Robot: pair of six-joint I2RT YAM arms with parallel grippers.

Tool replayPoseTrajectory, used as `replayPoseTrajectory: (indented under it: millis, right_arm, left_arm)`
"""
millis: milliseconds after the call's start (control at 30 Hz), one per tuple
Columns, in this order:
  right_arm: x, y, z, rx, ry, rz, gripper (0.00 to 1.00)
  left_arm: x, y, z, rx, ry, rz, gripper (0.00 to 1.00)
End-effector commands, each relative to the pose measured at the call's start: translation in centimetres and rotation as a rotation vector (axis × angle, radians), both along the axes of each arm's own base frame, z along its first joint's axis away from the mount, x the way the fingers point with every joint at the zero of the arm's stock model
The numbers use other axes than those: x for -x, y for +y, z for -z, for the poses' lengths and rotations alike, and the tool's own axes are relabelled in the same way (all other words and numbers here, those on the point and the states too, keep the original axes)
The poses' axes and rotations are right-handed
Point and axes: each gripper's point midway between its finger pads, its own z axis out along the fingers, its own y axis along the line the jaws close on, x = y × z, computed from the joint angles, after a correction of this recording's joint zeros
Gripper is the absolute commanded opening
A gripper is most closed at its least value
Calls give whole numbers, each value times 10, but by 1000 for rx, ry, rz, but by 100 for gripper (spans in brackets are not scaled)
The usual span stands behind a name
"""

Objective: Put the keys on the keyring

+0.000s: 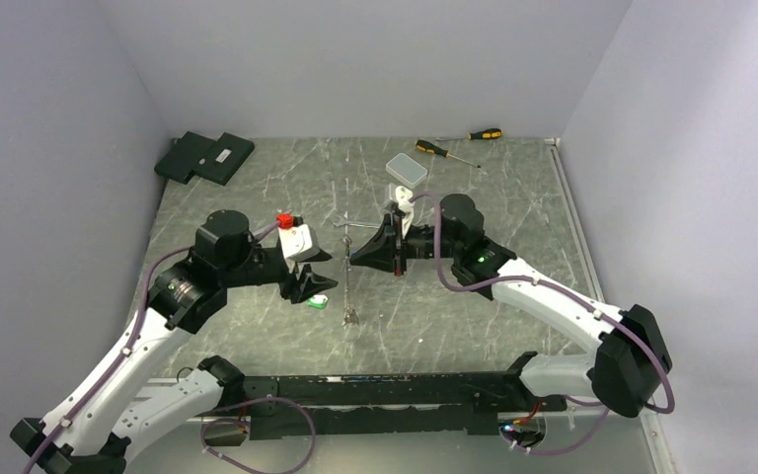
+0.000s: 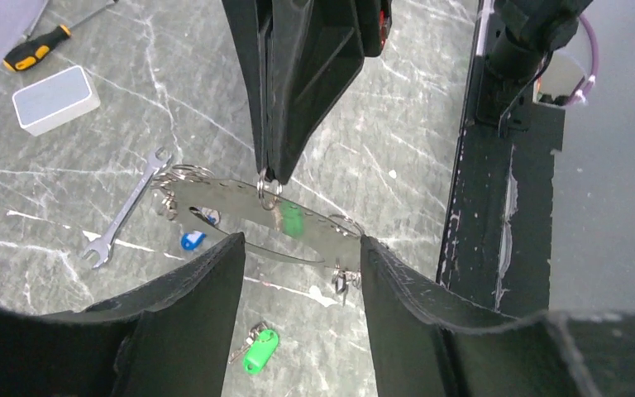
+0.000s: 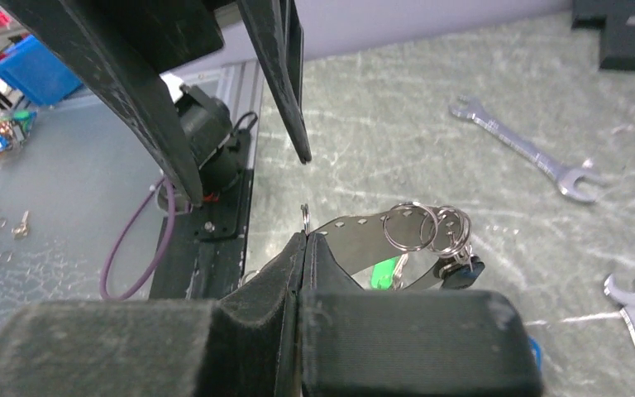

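While left fingers (image 2: 298, 273) gape, right fingers (image 3: 306, 248) pinch keyring (image 2: 240, 207).

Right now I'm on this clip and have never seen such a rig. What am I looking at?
Two robot arms are bolted at a table's near edge. The wide picture comes from a camera above and behind them; the other two come from a camera on each wrist. The right arm's fingers are shut on the keyring, a pale band carrying small rings. The left arm's fingers are open, facing it. On the table lie a green-tagged key, a spanner, a clear box and two screwdrivers.
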Motion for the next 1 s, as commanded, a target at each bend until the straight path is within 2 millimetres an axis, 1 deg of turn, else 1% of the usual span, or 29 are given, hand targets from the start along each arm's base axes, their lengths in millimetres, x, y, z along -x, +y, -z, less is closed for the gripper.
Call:
replayPoseTrajectory:
  millis: [0,133,267,400,500,700,833,967]
  right_arm:
    - [5,-5,-61,-179,-141,-25,0]
    - [16,-12,-89,-273,-177,-62,0]
    - [30,-19,-113,-340,-212,-112,0]
    - [46,-27,-128,-389,-232,-161,0]
    - [53,-30,-136,-425,-240,-187,0]
    - [54,-28,-132,-442,-212,-212,0]
    - [53,-27,-129,-444,-204,-213,0]
    - [53,-26,-129,-452,-198,-218,0]
  left_arm:
    - [-4,-5,-37,157,-55,-42,58]
    - [2,-8,-55,235,-103,-12,55]
    - [4,-6,-71,322,-174,-19,49]
    - [5,-8,-79,387,-219,-6,43]
    - [8,-13,-83,423,-238,33,39]
    - [17,-23,-93,487,-218,124,30]
    - [21,-25,-99,516,-219,149,27]
    - [22,-29,-97,525,-206,175,22]
